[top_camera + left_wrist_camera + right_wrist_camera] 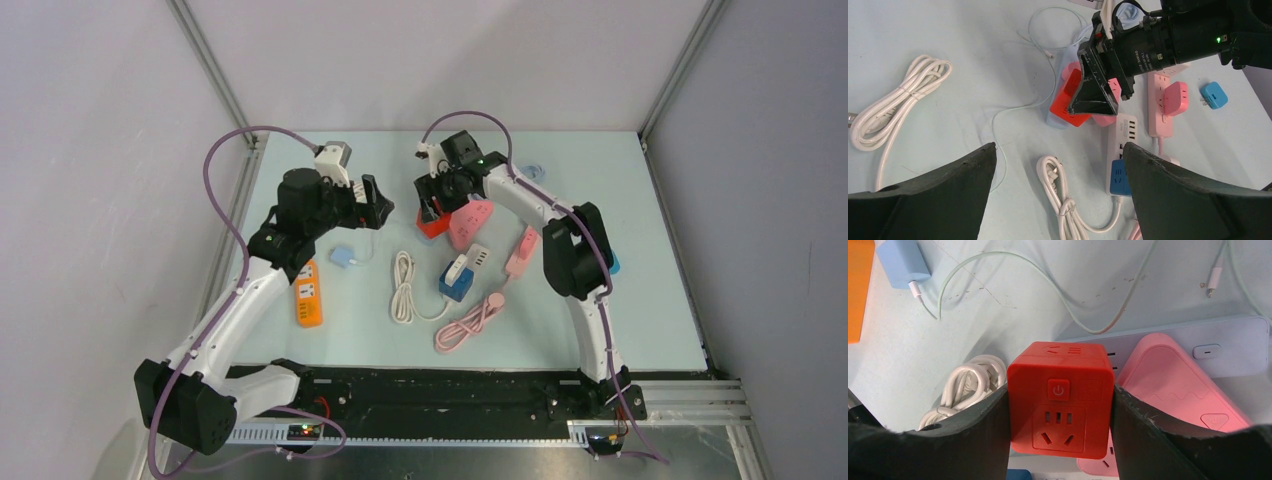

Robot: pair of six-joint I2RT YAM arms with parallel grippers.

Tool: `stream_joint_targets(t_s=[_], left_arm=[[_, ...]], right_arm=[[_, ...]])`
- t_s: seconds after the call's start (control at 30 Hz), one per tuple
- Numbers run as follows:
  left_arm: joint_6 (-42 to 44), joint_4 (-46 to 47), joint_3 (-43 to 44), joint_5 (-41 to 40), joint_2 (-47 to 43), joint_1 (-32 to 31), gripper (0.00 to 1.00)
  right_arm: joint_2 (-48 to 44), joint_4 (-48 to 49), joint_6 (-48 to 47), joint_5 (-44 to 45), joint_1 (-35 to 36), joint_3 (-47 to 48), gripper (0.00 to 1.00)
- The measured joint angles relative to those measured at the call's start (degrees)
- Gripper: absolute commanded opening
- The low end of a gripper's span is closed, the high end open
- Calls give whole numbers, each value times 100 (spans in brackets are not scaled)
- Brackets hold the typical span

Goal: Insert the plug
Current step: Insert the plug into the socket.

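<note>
On the table: a pale blue-green matt sheet (300, 150) covers the top, and cables, power strips and adapters lie across its middle.
Room: plain grey-white walls stand on three sides, with aluminium frame posts (210, 70) rising at the far corners.
Edges: a black rail (450, 390) runs along the near edge at 6 o'clock, where both arm bases are bolted. The sheet's side edges meet the frame.
Open room: bare sheet shows along the far edge from 10 to 12 o'clock, at the near left around 7 o'clock, and at the near right around 4 o'clock.
Clutter, top view: a flat orange rectangular power strip (309, 293) lies at 9 o'clock and a small light blue charger block (345, 257) just beyond it. A coiled white cable (403, 288) lies at the centre. A blue cube adapter (458, 282) sits on a white power strip (479, 257). A long pink power strip (522, 250) is at 3 o'clock and a coiled pink cable (470, 322) at 5 o'clock.
Task's thing: the red plastic cube plug (1059, 405) is at 12 o'clock of the clutter, over the end of a long pale blue power strip (1238, 340). A rounded pink triangular power strip (1173, 385) lies just beside it at 3 o'clock. Whether its prongs are seated cannot be told.
Right gripper (1059, 390): clenched on the red cube plug, with one black finger (973, 440) flat against each side.
Left gripper (1059, 147): jaws spread wide and holding nothing. It hovers over cables at 9 o'clock of the cube, near it but apart. In its own view the cube lies ahead at 12 o'clock.
</note>
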Motion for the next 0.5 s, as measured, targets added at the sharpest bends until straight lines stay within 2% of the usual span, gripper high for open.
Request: stream_joint_targets(t_s=[0.5], left_arm=[[0, 0, 0, 76, -2, 24, 100]], right_arm=[[4, 79, -116, 323, 81, 9, 10]])
